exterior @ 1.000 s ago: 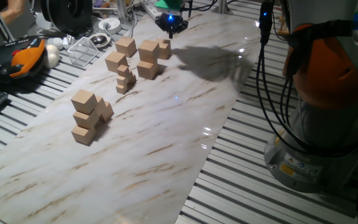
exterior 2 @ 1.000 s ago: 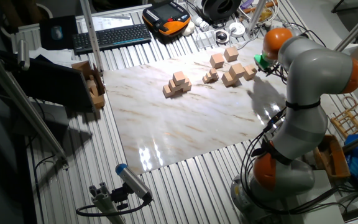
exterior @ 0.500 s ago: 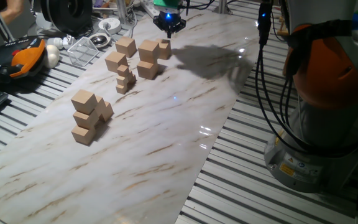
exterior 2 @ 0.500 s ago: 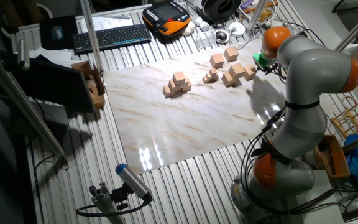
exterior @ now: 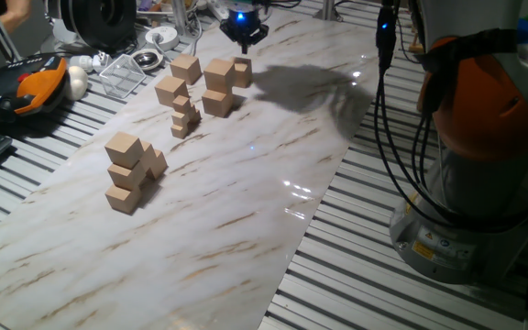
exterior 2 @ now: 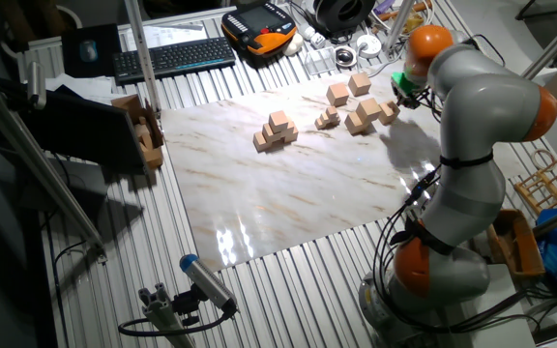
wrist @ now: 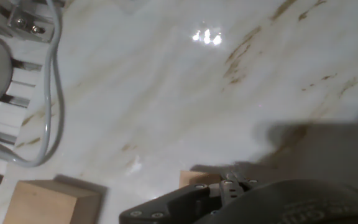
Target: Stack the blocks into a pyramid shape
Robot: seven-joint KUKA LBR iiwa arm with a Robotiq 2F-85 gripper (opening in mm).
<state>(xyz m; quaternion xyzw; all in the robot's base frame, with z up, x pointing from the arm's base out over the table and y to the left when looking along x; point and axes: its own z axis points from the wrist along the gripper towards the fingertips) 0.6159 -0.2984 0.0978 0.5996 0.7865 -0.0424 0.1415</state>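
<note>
- your marble-patterned tabletop (exterior: pixel 246 197) carries the stepped pile of blocks (exterior: pixel 132 171) nearest you
- loose blocks (exterior: pixel 211 81) and small cubes (exterior: pixel 184 115) sit farther back

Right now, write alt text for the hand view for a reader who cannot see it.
A white marble tabletop with brown veins fills the frame. Along the bottom edge sit a tan wooden block at left, part of another block mid-frame, and dark gripper hardware; a grey cable curves at left.

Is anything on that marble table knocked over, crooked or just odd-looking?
Nothing looks spilled or broken. The near pile of blocks is stacked in steps, its cubes squared up rather than twisted out of line. The gripper hangs above the far cubes.
</note>
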